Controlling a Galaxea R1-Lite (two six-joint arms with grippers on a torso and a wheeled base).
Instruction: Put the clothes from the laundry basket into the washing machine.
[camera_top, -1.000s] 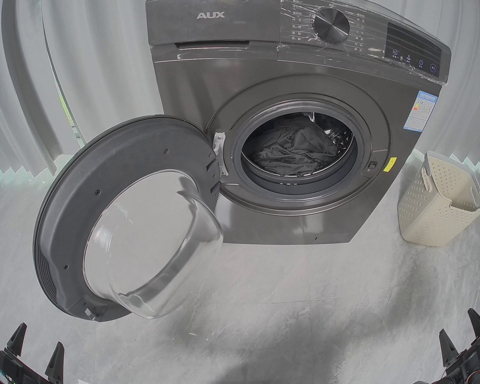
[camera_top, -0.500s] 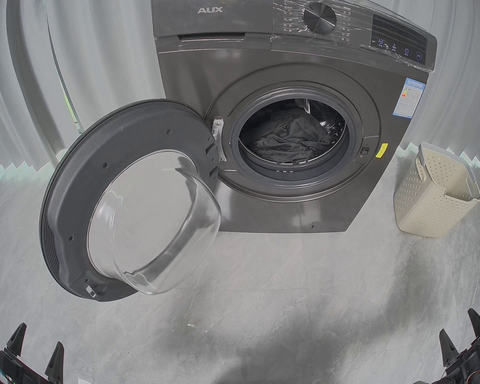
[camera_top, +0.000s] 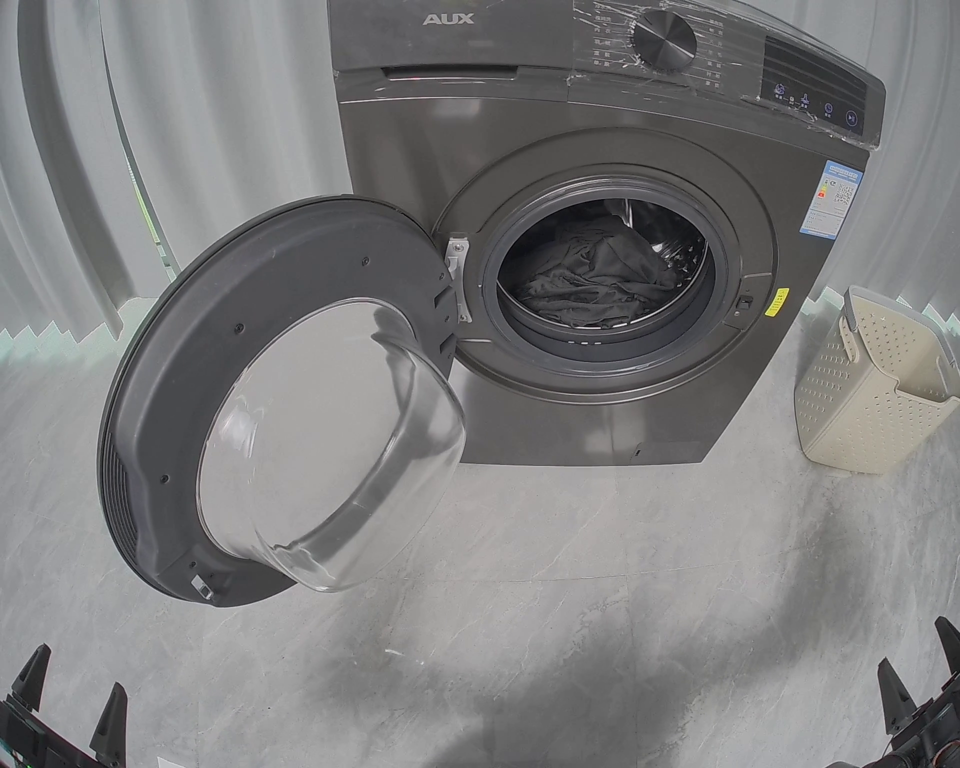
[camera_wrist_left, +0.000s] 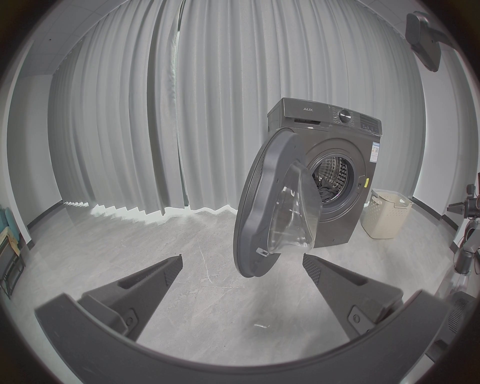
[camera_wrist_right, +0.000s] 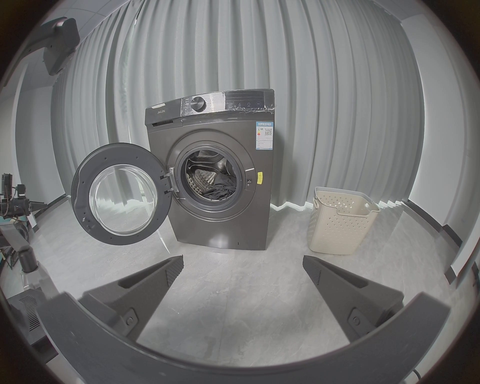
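Grippers come first, nearest of all. The left gripper (camera_top: 75, 685) hangs low over the floor (camera_top: 620, 600) with its two dark fingers spread wide and nothing between them. The right gripper (camera_top: 915, 660) sits low on the other side, just as wide open and just as empty. Both are well short of the machine, with a stretch of pale grey, marble-patterned floor ahead of them.

Past that stretch, on the robot's left, the round door (camera_top: 170, 420) of the washing machine (camera_top: 600, 420) stands swung fully open on its hinge. It has a dark rim and a clear, bowl-shaped window bulging out of it.

Behind the door is the grey, front-loading machine itself, with its round opening uncovered. Dark clothes (camera_top: 590, 275) lie in a crumpled heap inside the drum (camera_top: 680, 255), on its lower part.

To the right of the machine, near it but not touching, a cream perforated laundry basket (camera_top: 870, 400) stands on the floor. From where I stand I cannot see down to its bottom.

Farthest back, pale pleated curtains (camera_top: 220, 120) hang along the wall behind it all.
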